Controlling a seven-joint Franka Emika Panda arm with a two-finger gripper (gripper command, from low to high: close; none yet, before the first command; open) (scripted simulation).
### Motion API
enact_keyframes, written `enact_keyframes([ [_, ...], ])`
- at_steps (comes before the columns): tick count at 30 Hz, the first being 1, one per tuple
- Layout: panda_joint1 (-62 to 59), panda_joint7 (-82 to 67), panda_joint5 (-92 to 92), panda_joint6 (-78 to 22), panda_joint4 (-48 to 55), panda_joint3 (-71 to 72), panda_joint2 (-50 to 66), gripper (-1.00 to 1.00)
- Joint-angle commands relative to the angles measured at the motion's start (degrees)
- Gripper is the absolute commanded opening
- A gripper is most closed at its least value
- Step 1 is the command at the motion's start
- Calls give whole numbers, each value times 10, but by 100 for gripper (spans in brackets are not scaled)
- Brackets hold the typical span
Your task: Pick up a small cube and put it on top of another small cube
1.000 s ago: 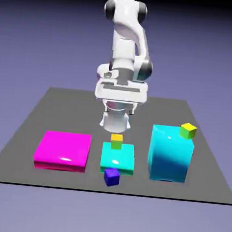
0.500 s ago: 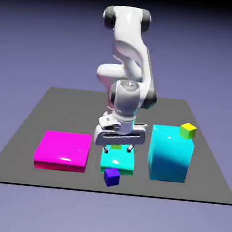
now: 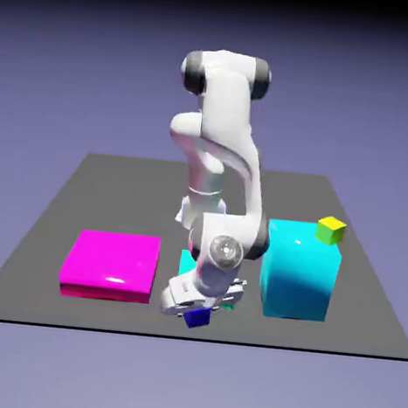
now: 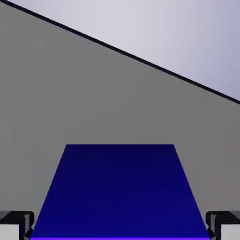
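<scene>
From outside, the gripper [image 3: 196,309] is down at the blue cube [image 3: 199,318] near the counter's [image 3: 58,202] front edge. One blue cube, one yellow-green cube [image 3: 331,229] visible on the cyan block [image 3: 299,269].

Hand view: blue cube [image 4: 119,192] sits between the fingertips [image 4: 16,220], clamped. Looks rigid, light; grip its flat sides.

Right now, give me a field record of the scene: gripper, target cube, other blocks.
gripper: low at the table's near edge, fingertips either side of the blue cube, closed on it
blue cube: on the table, between the fingertips, not lifted
yellow-green cube: on top of the tall cyan block
second yellow-green cube: not visible, arm in the way
flat cyan block: mostly hidden behind the arm
magenta block: exterior view's left, flat, untouched
</scene>
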Motion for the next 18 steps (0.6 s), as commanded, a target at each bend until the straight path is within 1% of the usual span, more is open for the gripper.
enact_keyframes([
  [1,1,0,0,-25,9,1,-16,-100],
  [4,20,5,38,-80,24,-9,-59,-100],
  [12,146,-4,228,-213,38,-28,-209,-100],
  [14,167,-51,203,-238,42,12,-241,-100],
  [18,176,-140,108,-255,47,95,-265,-100],
])
